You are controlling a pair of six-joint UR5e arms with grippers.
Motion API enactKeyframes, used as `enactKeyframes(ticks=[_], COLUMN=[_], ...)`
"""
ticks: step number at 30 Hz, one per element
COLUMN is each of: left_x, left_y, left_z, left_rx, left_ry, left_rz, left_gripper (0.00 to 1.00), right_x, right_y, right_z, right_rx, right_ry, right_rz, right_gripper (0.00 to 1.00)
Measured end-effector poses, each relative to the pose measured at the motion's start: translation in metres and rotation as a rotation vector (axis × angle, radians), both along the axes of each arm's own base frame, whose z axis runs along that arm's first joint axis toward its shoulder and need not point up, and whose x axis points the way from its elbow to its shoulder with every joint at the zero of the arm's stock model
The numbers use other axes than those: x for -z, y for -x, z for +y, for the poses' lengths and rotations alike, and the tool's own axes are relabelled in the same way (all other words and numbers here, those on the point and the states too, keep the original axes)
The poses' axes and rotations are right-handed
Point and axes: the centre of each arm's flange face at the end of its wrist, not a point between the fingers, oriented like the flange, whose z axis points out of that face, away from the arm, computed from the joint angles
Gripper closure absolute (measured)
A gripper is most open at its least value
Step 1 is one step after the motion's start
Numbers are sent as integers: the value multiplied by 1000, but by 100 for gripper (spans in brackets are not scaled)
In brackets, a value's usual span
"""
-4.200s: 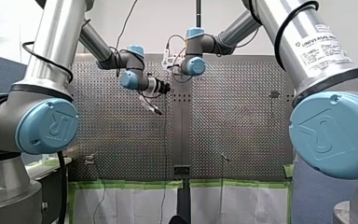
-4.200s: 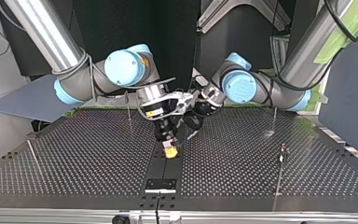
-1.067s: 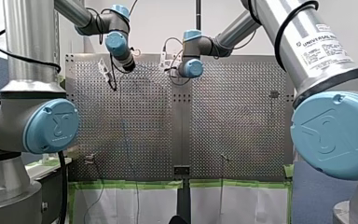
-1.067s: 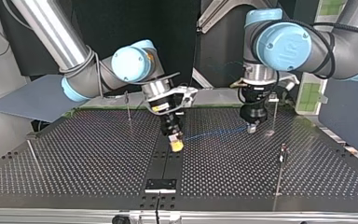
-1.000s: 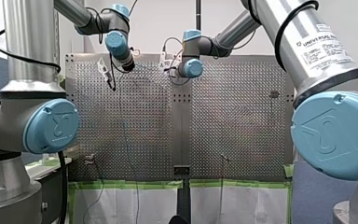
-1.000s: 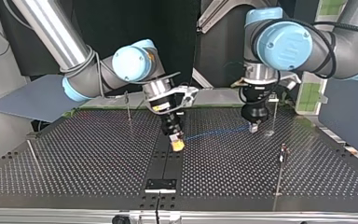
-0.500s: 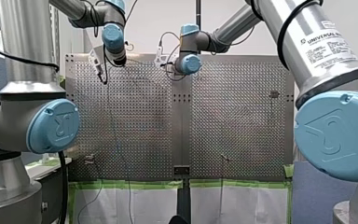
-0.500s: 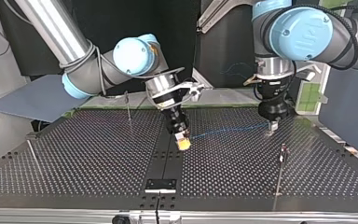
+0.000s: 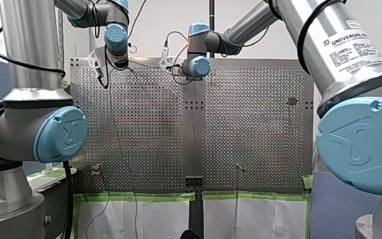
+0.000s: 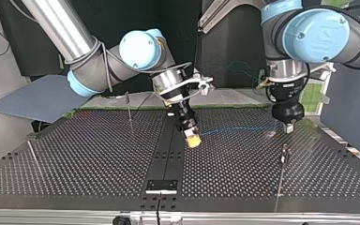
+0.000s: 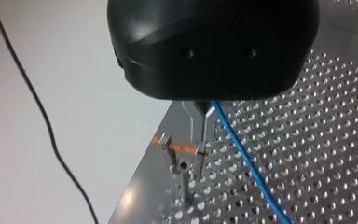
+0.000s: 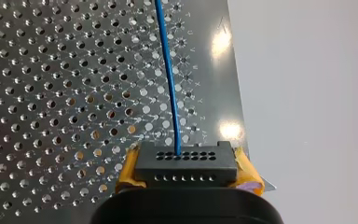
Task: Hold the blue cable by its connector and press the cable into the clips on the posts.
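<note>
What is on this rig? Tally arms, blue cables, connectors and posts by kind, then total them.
arms: 2
blue cable: 1
black connector: 1
posts: 4
Total: 8

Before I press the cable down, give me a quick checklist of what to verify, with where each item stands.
1. Grip: my right tool holds the connector between its yellow pads: ok.
2. Exit: the blue cable leaves the connector straight: ok.
3. Slack: no loop between the tools in the top view: ok.
4. Position: my left tool sits beside the clip: ok.
5. Hold: my left tool's grip on the cable: cannot tell.
6. Seating: cable in the clip: not ok, it runs beside it.
</note>
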Motion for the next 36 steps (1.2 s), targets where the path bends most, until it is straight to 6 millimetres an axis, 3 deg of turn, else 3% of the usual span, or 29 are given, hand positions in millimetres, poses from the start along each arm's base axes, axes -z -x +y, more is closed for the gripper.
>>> enactKeyframes(ticks=[8,14,29,36], left_x=[-1,-3,15,15], left_y=[-7,-14,-43,-47], left_z=[14,21,36,41], left_rx=[-38,-44,-46,-45], left_ry=[-1,6,37,41], left_rz=[-19,-47,-55,-65], left_gripper=[100,100,100,100], right_x=[-26,-32,-27,-12], right_y=[0,-2,-1,-4], right_z=[14,20,15,9], right_rx=[-22,-32,-27,-21], right_ry=[28,34,24,9], right_rz=[-30,-38,-43,-28], right_gripper=[100,100,100,100])
